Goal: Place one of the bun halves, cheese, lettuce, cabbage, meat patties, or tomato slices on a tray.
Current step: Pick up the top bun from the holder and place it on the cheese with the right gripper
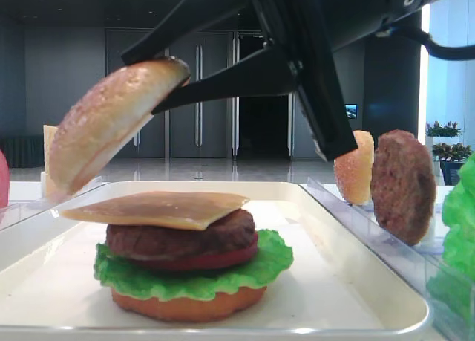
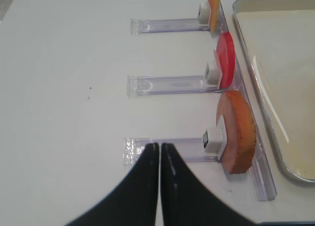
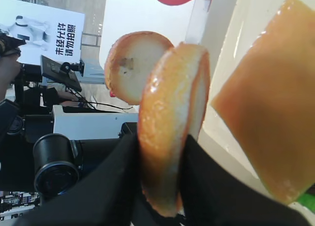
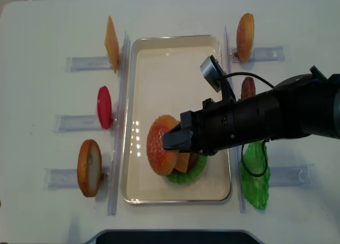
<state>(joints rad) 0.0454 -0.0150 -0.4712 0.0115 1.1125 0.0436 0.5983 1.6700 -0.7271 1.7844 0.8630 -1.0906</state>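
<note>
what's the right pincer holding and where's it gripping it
The right pincer holds the sesame bun top by one edge, pinched across its thickness, tilted above the cheese. The left pincer holds nothing.

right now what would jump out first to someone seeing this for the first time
The right gripper is shut on a sesame bun top, held tilted just above a half-built burger on the white tray. That stack runs bun base, lettuce, tomato, patty, with a cheese slice on top. In the overhead view spare pieces stand in clear racks on both sides of the tray.
</note>
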